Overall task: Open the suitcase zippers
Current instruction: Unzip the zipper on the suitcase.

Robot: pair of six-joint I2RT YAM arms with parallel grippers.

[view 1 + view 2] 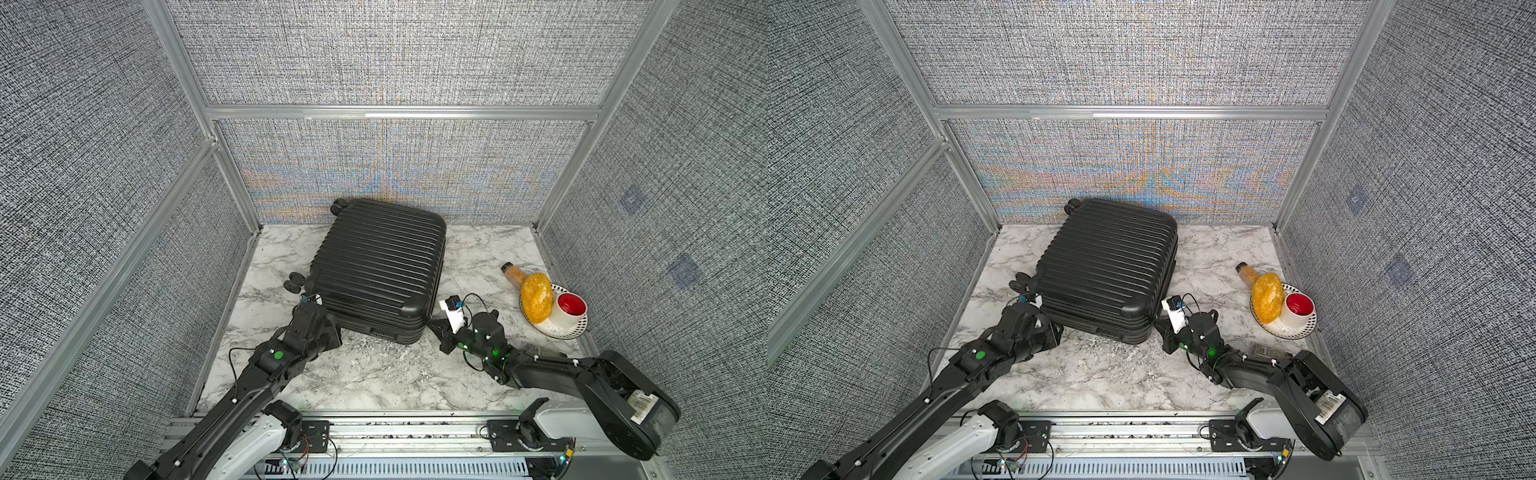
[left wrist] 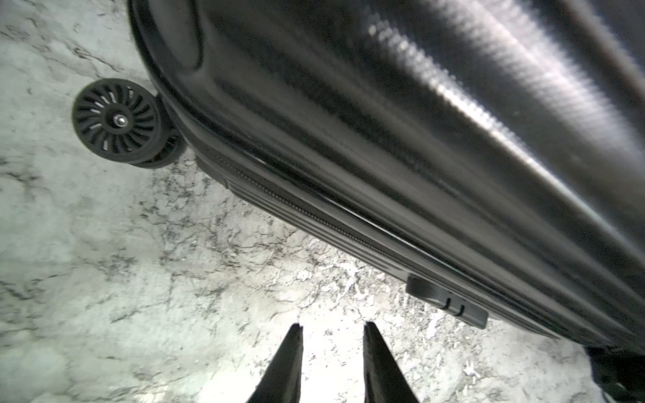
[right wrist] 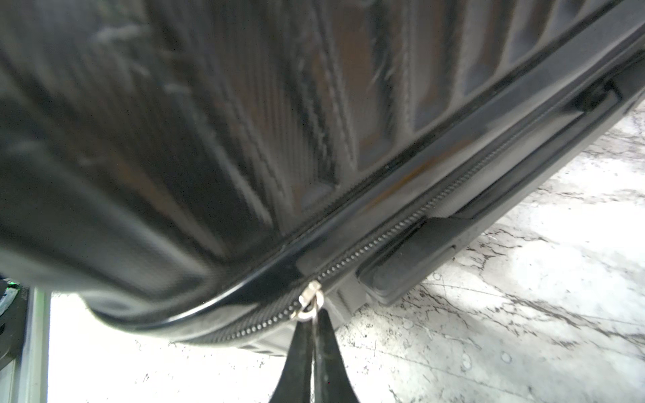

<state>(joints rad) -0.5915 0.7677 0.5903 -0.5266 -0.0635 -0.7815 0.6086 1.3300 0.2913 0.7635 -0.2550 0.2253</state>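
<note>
The black ribbed suitcase [image 1: 374, 266] [image 1: 1104, 266] lies flat on the marble table, shells together. My right gripper [image 3: 314, 314] [image 1: 432, 322] is at its near right corner, shut on the thin metal pull hanging from the silver slider [image 3: 309, 295] of the zippers [image 3: 401, 226]. The track looks closed on both sides of the slider. My left gripper [image 2: 331, 326] hangs open over bare marble beside the case's near side, nothing between its fingers. The zipper track [image 2: 314, 219] along that side is closed. The left arm [image 1: 307, 328] is at the near left corner.
A combination lock [image 2: 446, 303] sits on the case's near side, a spinner wheel [image 2: 117, 120] at its left end. On the right stand a dotted plate [image 1: 557, 334] with a red-lined cup [image 1: 570, 307], a yellow lump [image 1: 537, 297] and a lying bottle [image 1: 513, 272]. Walls enclose three sides.
</note>
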